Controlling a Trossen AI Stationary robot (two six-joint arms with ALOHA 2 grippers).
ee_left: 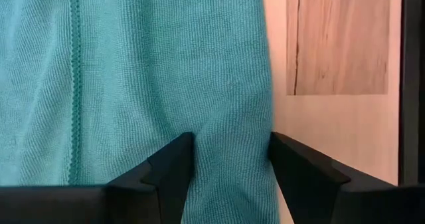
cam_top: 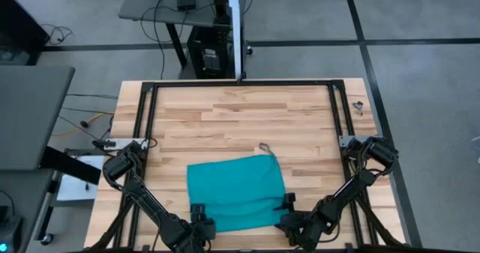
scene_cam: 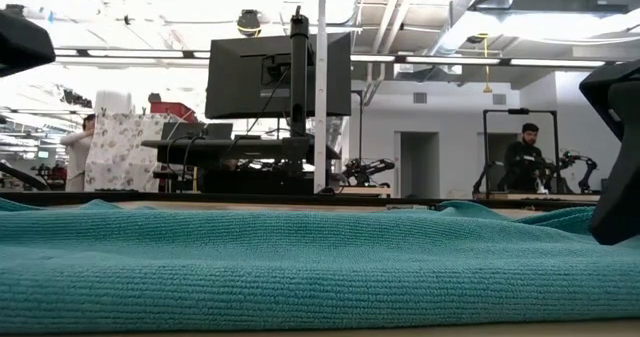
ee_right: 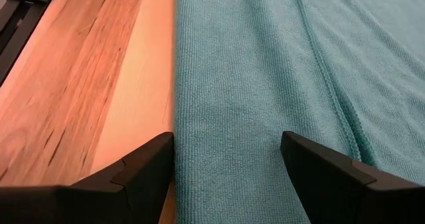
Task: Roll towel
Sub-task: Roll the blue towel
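The teal towel lies spread flat on the wooden table, near the table's front edge, with a small loop at its far right corner. In the low view the towel fills the foreground. My left gripper is open, pointing steeply down at the towel's near left corner, its fingers astride a strip along the towel's near edge. My right gripper is open at the near right corner, one finger at the towel's edge, the other over the cloth. My left gripper comes from above, slanting down, with its open fingers set on the towel's near edge strip. A low hump of cloth stands between them, and the towel lies on the table. Whether my right gripper touches the towel I cannot tell.
A black metal frame runs along the table's far and side edges. Bare wood lies beyond the towel's far edge. A monitor stand rises behind the table, and people stand far off in the room.
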